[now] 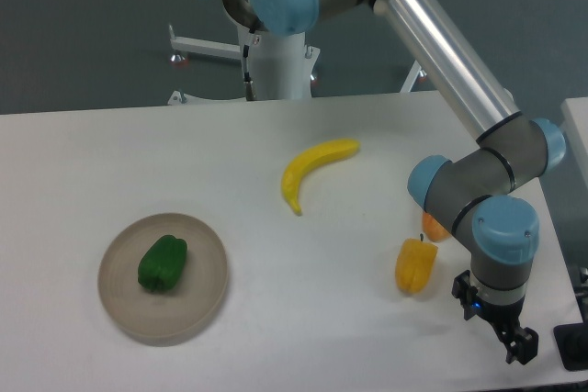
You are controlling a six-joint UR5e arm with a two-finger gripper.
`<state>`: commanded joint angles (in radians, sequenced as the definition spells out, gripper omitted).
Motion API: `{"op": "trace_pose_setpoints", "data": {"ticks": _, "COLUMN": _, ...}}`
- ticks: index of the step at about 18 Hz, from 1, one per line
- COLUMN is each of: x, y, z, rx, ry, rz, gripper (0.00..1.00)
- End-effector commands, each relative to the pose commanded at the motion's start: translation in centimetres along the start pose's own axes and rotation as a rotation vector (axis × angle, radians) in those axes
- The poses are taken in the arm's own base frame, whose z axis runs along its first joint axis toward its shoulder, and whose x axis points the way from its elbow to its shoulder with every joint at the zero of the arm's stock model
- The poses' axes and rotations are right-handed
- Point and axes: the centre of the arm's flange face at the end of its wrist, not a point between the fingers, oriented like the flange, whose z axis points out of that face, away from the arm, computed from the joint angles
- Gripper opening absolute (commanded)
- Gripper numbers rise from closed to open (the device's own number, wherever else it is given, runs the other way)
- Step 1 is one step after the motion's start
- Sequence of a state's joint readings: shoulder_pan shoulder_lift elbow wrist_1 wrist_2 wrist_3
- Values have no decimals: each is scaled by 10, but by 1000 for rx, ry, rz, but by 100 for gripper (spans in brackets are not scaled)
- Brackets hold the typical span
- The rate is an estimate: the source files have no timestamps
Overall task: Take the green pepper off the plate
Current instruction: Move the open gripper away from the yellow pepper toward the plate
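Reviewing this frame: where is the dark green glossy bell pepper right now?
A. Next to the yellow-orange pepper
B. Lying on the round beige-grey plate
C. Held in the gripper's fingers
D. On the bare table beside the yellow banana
B. The dark green glossy bell pepper lies on the round beige-grey plate at the table's left, while the gripper hangs far off at the right edge, near the yellow-orange pepper.
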<state>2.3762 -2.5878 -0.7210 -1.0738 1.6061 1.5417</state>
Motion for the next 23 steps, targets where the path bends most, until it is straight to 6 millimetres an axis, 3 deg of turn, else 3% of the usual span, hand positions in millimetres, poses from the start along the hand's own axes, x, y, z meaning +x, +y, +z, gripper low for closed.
{"op": "trace_pose_setpoints", "data": {"ticks": 4, "x": 1, "y": -5, "z": -1, "rx": 0, "ry": 0, "rz": -19, "gripper": 100}}
{"op": "trace_pose_setpoints", "data": {"ticks": 7, "x": 7, "y": -22, "z": -8, "rx": 18, "ry": 5, "rz": -32, "gripper": 100}}
{"op": "trace_pose_setpoints", "data": {"ticks": 12, "x": 24, "y": -23, "z": -35, "rx": 19, "ry": 28, "rz": -65, "gripper": 100}}
{"op": "trace_pose_setpoints", "data": {"ticks": 14, "x": 34, "y": -26, "z": -56, "rx": 20, "ry": 32, "rz": -114, "gripper": 100}}
{"op": "trace_pose_setpoints", "data": {"ticks": 19, "x": 80, "y": -45, "z": -108, "rx": 52, "ry": 67, "rz": -179, "gripper": 100}}
{"op": "trace_pose_setpoints", "data": {"ticks": 23, "x": 136, "y": -87, "z": -146, "rx": 83, "ry": 111, "rz": -309, "gripper": 100}}
